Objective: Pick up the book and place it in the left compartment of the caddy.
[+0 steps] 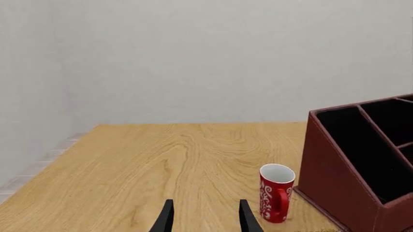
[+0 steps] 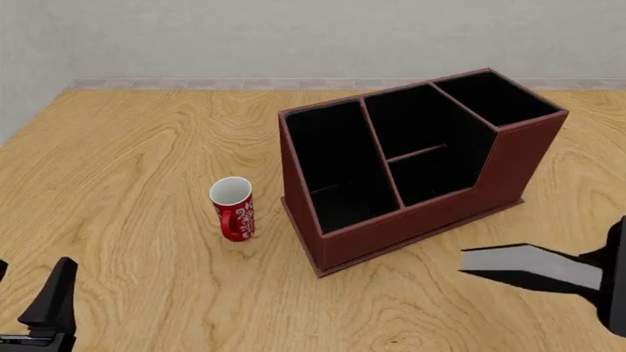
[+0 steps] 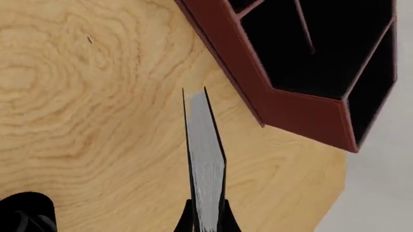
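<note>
The worktop [image 2: 137, 183] is light wood, and a pale wall runs along its far edge. There is a lot of bare wood on the left side and in front of the caddy [image 2: 421, 209], so there is room to move there. The book [image 2: 528, 268] is at the right, in front of the caddy's near right corner and apart from it. It is black with white page edges, and it is held up off the wood, turned on its edge with one end pointing left. In the right wrist view the book [image 3: 205, 164] looks thin, with its pale pages between two black covers, and the right jaws [image 3: 205, 220] are closed tight on its near end. The caddy is a big dark red-brown box with black inside. Its left compartment [image 2: 333, 165] is one long narrow slot, and it is open at the top. Next to it are two short slots with a bar between them, and a small square slot at the far right. A red mug [image 2: 234, 209] with white swirls stands upright just left of the caddy, near the long slot but not touching the box. The left jaws [image 1: 205, 217] are low at the near left, spread apart with nothing between them, well away from the mug.
</note>
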Action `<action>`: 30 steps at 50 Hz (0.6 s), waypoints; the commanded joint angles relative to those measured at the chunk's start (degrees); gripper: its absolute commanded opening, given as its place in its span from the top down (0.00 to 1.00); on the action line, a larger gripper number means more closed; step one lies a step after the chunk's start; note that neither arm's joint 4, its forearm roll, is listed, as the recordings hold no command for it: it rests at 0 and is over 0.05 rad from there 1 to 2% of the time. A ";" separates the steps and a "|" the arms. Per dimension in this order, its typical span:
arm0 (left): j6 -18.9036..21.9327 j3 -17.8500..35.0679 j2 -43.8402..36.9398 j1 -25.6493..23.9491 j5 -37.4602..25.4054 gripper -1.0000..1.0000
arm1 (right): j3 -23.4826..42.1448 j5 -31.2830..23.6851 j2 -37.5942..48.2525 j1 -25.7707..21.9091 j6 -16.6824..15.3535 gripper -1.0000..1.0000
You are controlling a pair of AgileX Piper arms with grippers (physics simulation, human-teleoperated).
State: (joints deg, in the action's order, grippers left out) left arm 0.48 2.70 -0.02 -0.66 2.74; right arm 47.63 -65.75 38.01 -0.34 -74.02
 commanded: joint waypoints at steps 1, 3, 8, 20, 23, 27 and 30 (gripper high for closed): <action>-0.25 -0.01 0.00 -0.09 0.09 0.00 | 5.31 -4.15 0.44 -8.58 16.88 1.00; -0.74 0.14 0.00 0.68 0.10 0.00 | 6.76 -4.15 1.21 -11.14 20.62 1.00; -0.63 0.60 -0.01 0.87 -0.04 0.00 | 10.26 -4.15 3.98 -15.99 29.57 1.00; 4.03 1.27 0.01 -0.02 0.76 0.00 | 17.00 -4.15 8.46 -23.33 43.83 1.00; 5.80 1.19 0.00 0.37 0.26 0.00 | 17.78 -4.15 9.41 -26.01 47.41 1.00; 8.36 1.58 0.00 0.65 0.02 0.00 | 20.64 -4.15 11.10 -26.23 49.46 1.00; 11.12 1.38 0.00 0.41 1.07 0.00 | 23.20 -4.15 12.11 -27.41 51.35 1.00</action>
State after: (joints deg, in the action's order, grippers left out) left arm 6.35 3.88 -0.02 -0.32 2.98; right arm 64.42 -69.90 46.86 -23.19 -32.44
